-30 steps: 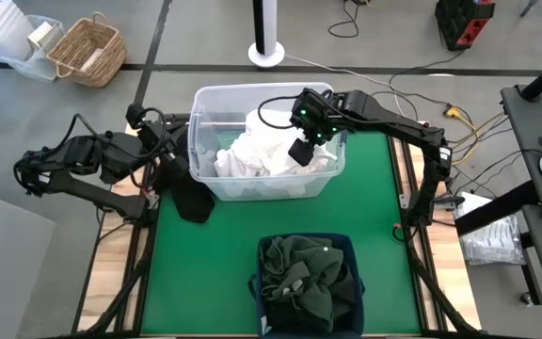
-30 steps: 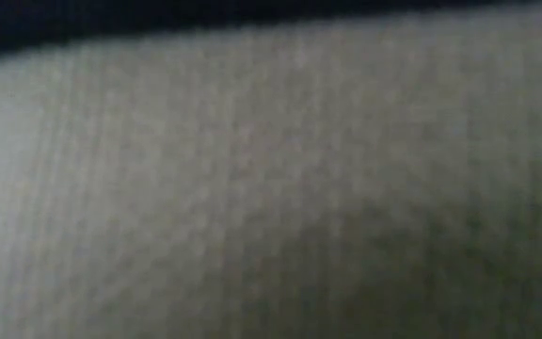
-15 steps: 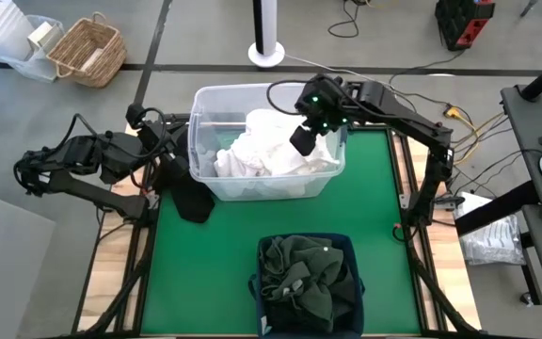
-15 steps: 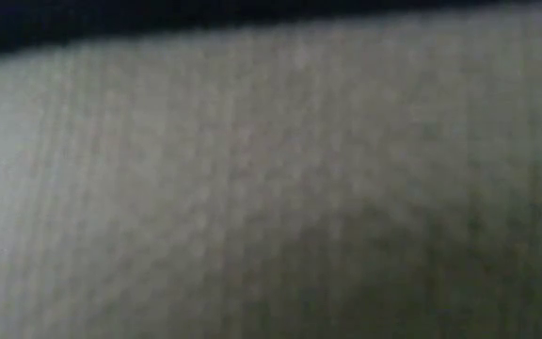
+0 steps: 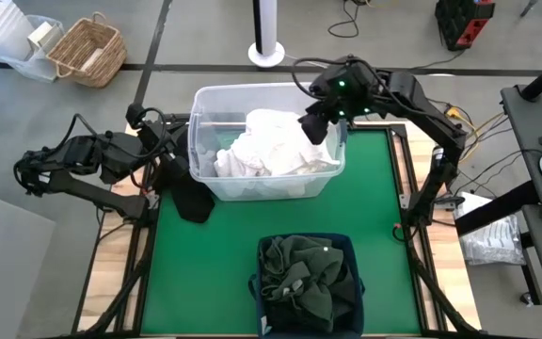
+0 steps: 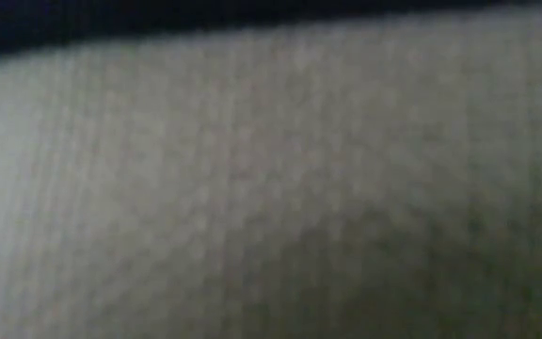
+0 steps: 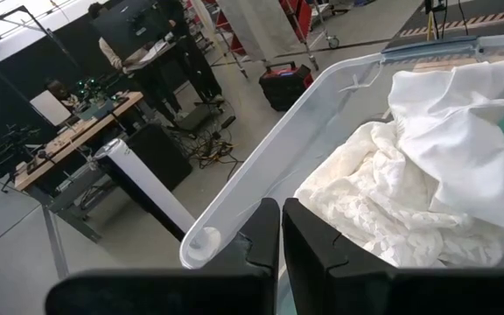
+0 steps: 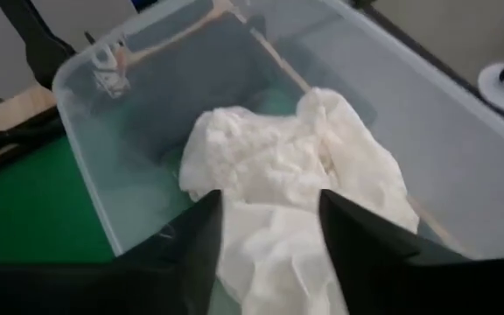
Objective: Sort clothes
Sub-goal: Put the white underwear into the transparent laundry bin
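White clothes (image 5: pixel 269 151) lie heaped in the clear plastic tub (image 5: pixel 199 122) at the table's far side; the right wrist view shows the white pile (image 8: pixel 278 157) from close above. Dark green clothes (image 5: pixel 307 281) fill the navy bin (image 5: pixel 348 247) at the near edge. My right gripper (image 5: pixel 314 129) (image 8: pixel 269 199) hangs open over the tub's far right part, above the white pile and touching nothing. My left gripper (image 5: pixel 186 191) (image 7: pixel 281 214) waits shut beside the tub's left wall. Fabric close to the lens fills the low view.
Green mat (image 5: pixel 205 273) shows on both sides of the navy bin and between the bin and the tub. The tub's walls stand up around the white pile. Off the table, a wicker basket (image 5: pixel 87 49) and a white post (image 5: pixel 268 38) stand on the floor.
My right gripper has risen from the white pile. The left arm has kept still.
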Controlling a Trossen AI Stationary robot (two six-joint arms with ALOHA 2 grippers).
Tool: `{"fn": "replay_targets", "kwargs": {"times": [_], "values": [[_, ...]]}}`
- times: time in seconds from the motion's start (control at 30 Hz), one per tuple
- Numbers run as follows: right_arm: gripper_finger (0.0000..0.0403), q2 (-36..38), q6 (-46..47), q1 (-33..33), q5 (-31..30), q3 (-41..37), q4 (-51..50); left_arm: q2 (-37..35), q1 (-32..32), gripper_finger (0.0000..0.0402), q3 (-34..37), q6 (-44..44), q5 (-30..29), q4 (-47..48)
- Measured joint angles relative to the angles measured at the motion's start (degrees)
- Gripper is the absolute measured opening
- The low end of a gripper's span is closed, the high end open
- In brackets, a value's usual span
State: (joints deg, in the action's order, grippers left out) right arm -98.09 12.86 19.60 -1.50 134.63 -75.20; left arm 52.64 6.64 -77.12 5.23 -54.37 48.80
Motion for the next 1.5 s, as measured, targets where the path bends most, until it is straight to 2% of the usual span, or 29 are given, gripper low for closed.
{"fn": "replay_targets", "kwargs": {"times": [0.17, 0.3, 0.47, 0.87, 1.07, 1.5], "values": [[0.0038, -0.1, 0.6, 0.2, 0.0, 0.0, -2.8, 0.0, 0.0, 0.0, 0.0, 0.0, 1.0, 0.0], [0.0013, -0.1, 0.7, 0.2, 0.1, -0.6, -2.9, 0.0, 0.0, 0.0, 0.0, 0.0, 1.0, 0.0], [0.0009, -0.1, 1.1, 0.1, 0.1, -3.8, -4.5, 0.0, 0.0, 0.0, 0.0, 0.0, 1.0, 0.0], [0.0009, -0.1, 1.1, 0.0, 0.0, -19.8, -1.9, 0.0, 0.0, 0.0, 0.0, -0.2, 1.4, 0.0], [0.0009, -0.1, 0.8, 0.0, -5.6, -25.4, 0.4, 0.0, 0.0, 0.0, 0.0, -0.9, 1.4, 0.0], [0.0009, 0.3, 0.8, 0.1, -6.1, -33.0, 5.2, 0.6, 0.0, 0.0, 0.0, -1.1, 1.5, 0.1]]}}
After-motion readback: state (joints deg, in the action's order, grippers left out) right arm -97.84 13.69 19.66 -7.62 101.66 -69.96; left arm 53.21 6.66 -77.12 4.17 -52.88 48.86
